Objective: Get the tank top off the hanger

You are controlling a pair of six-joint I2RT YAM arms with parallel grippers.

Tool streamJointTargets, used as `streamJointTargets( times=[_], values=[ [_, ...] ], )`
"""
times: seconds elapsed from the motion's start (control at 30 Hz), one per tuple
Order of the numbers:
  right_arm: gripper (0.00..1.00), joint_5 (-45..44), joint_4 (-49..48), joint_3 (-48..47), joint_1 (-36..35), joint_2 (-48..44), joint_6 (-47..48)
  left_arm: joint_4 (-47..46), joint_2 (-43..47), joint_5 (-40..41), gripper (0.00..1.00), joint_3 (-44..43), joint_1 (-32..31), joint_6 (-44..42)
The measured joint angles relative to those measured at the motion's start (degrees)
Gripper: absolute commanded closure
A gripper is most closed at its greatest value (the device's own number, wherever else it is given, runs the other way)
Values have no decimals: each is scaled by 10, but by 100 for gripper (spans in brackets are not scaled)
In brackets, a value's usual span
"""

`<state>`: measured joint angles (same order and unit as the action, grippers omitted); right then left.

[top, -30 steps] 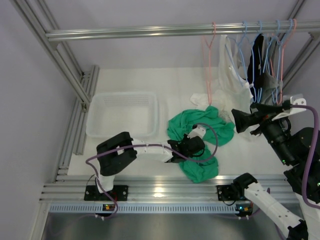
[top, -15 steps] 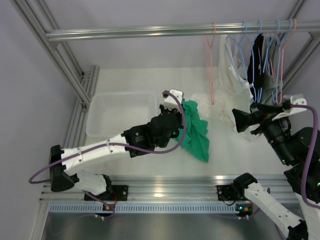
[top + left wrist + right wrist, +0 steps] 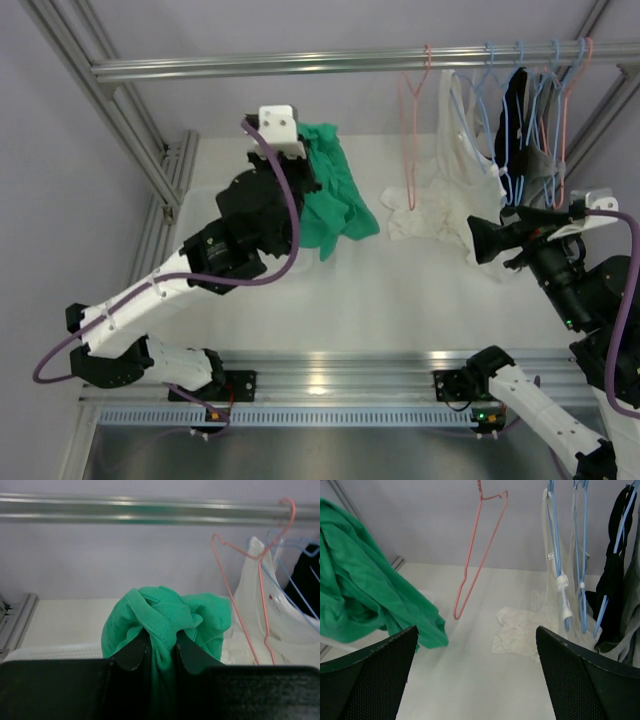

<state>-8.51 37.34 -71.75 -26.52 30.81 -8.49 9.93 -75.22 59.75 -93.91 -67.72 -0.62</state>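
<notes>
Raised since the earlier frame, the green tank top (image 3: 335,190) now hangs clear of the worktop (image 3: 400,290), further left and back. The left claw (image 3: 161,652) is clamped on a bunched fold of it. Well apart to its right, the pink hanger (image 3: 412,130) hangs on the rail (image 3: 300,64). The right claw (image 3: 475,680) is spread wide, holding nothing.
</notes>
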Motion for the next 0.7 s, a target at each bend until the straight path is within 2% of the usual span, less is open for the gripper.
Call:
streamJointTargets(
  times=[0.2, 0.3, 0.4, 0.5, 0.7],
  values=[
    [1, 0, 0, 0, 0, 3, 0, -11, -27, 21, 100, -124, 57, -60],
    [1, 0, -1, 0, 0, 7, 0, -19, -41, 30, 100, -149, 101, -73],
    [1, 0, -1, 0, 0, 10, 0, -11, -38, 28, 100, -123, 161, -53],
    [1, 0, -2, 0, 0, 12, 0, 39, -24, 4, 100, -71, 221, 9],
    [0, 7, -5, 0, 0, 19, -1, 122, 14, -136, 100, 70, 391, 162]
  ],
)
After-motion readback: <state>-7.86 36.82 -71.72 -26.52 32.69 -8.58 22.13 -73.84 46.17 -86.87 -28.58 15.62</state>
